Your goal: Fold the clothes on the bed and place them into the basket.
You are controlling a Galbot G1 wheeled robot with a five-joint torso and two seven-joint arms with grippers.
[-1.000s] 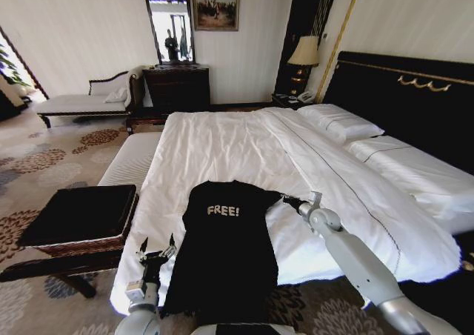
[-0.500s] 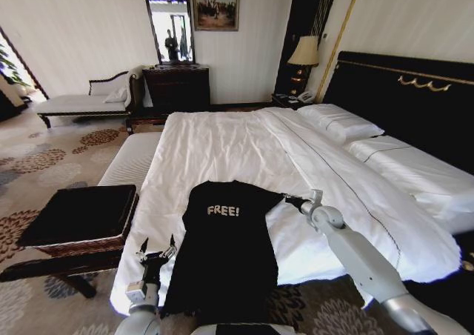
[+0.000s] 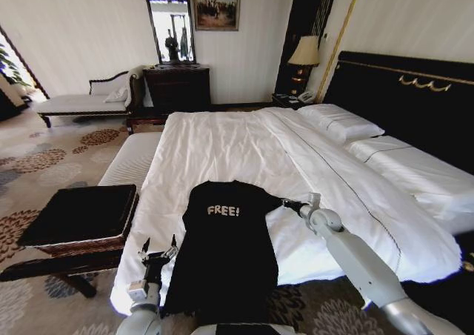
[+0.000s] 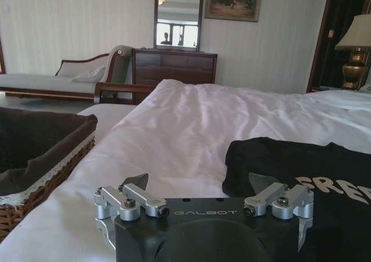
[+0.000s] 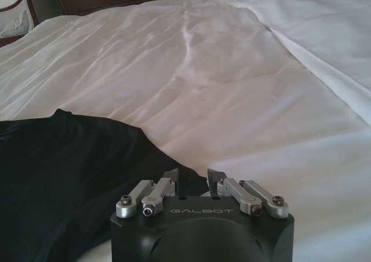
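The black T-shirt (image 3: 226,250) lay flat on the near end of the bed (image 3: 244,150), "FREE!" lettering up, its lower hem draped over the bed's near edge. It sat just where it had a second before. The right claw (image 3: 290,202) was at the shirt's right sleeve, and it had crept a touch nearer and to the right compared with the earlier head pictures. The right wrist view told what the head view could not: that claw (image 5: 193,177) stood narrow, its two fingertips close together over the edge of the black cloth (image 5: 64,175), though whether they pinched the fabric could not be told. The left claw (image 3: 157,247) hung by the shirt's left edge at the near corner of the bed, unmoved from before. Its wrist view showed the claw (image 4: 200,184) spread wide, one fingertip over white duvet, the other against the black shirt (image 4: 301,175). That same view caught the basket (image 4: 40,157) close on the left, brown wicker with a dark liner. In the head view the basket (image 3: 74,220) stood on a low wooden bench left of the bed.
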